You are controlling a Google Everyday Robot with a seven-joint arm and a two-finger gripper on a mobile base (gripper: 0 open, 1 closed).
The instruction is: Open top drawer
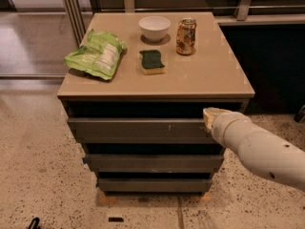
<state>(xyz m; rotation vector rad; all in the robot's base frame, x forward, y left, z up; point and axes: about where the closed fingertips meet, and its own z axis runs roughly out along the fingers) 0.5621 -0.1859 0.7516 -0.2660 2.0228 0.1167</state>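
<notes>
Pincer (209, 117) at rt end of flat dark-grey top drawer (138, 128), scratched front, grip state can't tell

The arm (259, 151) is a thick, off-white tube in rounded segments, a dark dot on its side. Its pale tan gripper (210, 116) is at the right end of the drawer (138, 128).

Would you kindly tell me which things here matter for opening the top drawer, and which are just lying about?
For the job:
top drawer, its front marked with pale scratches
gripper, at the drawer's upper right corner

Lying about:
green bag, white bowl, sponge and can, all on the cabinet top
middle drawer
bottom drawer
</notes>
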